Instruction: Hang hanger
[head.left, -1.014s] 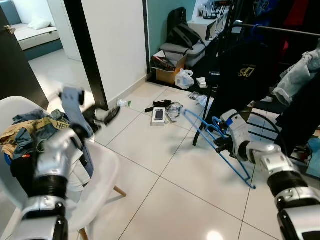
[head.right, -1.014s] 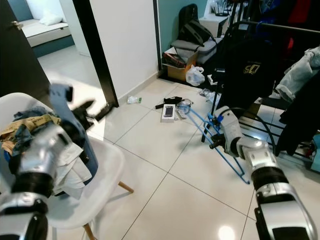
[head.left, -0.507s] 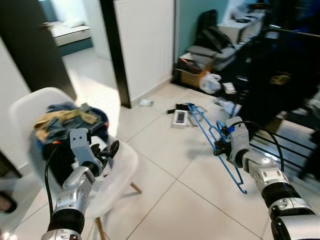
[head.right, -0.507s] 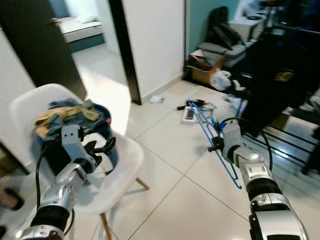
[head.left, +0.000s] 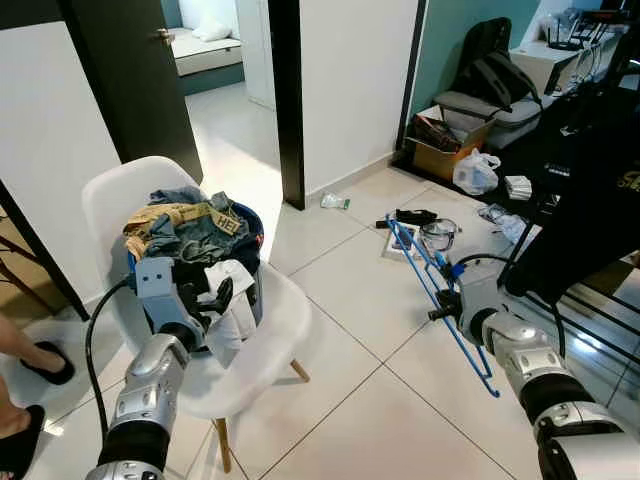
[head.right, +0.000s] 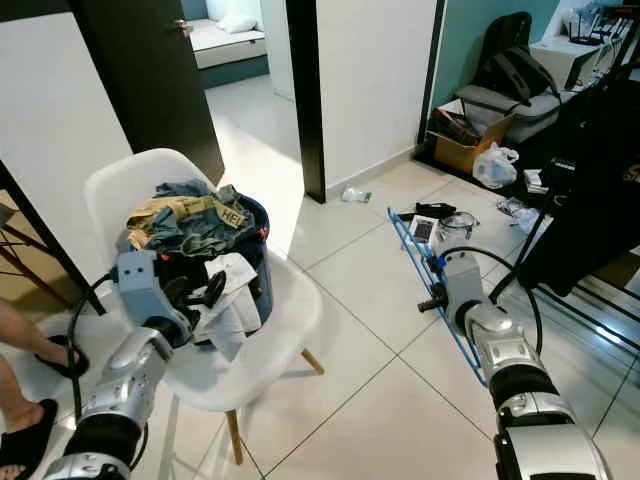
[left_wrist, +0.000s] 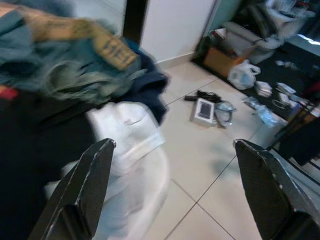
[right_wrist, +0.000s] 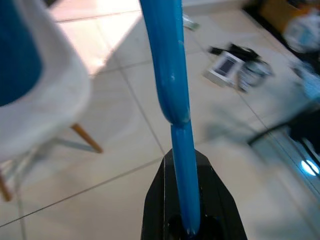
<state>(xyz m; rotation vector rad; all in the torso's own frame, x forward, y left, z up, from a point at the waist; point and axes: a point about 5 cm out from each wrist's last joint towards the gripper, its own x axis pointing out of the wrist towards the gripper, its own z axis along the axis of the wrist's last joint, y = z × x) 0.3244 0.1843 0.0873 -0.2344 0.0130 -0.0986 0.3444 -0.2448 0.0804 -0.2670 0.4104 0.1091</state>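
The right gripper (head.left: 447, 303) clamps the blue hanger (head.left: 440, 290), while the left gripper's (left_wrist: 170, 185) wide-spread fingers (left_wrist: 90, 185) face clothes (head.left: 190, 225) lettered "HE".

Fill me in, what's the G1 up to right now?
The right gripper is shut on a blue hanger and holds it out over the tiled floor. The left gripper, fingers open, is at the pile of clothes heaped on the white chair. A dark clothes rack stands to the robot's right, and the hanger is not yet on it. A person's feet are at the left edge.
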